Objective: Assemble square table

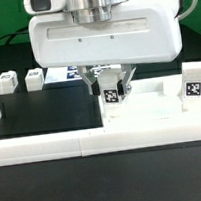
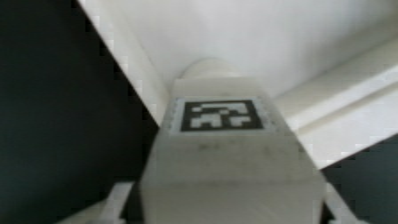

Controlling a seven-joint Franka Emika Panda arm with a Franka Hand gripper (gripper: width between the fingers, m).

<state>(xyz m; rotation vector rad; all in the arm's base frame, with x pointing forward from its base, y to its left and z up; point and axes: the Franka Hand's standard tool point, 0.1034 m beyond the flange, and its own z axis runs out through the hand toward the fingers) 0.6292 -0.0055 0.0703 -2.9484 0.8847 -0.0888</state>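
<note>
My gripper [image 1: 111,91] hangs low over the middle of the table, its broad white hand filling the top of the exterior view. Its fingers [image 1: 95,85] flank a short white tagged leg [image 1: 111,95] and press on both of its sides. In the wrist view the leg [image 2: 222,115] shows its tag and runs down between the fingertips of the gripper [image 2: 217,208]. The leg sits at the edge of the white square tabletop [image 1: 160,107], next to the black mat. Two more legs [image 1: 4,81] [image 1: 33,77] stand at the exterior view's left, and another leg [image 1: 194,82] at its right.
A long white border rail [image 1: 53,146] runs along the front of the black mat [image 1: 44,109]. The marker board [image 1: 61,74] lies behind, partly hidden by the hand. In the wrist view the white tabletop [image 2: 338,40] lies beyond the leg, with dark mat [image 2: 54,110] beside it.
</note>
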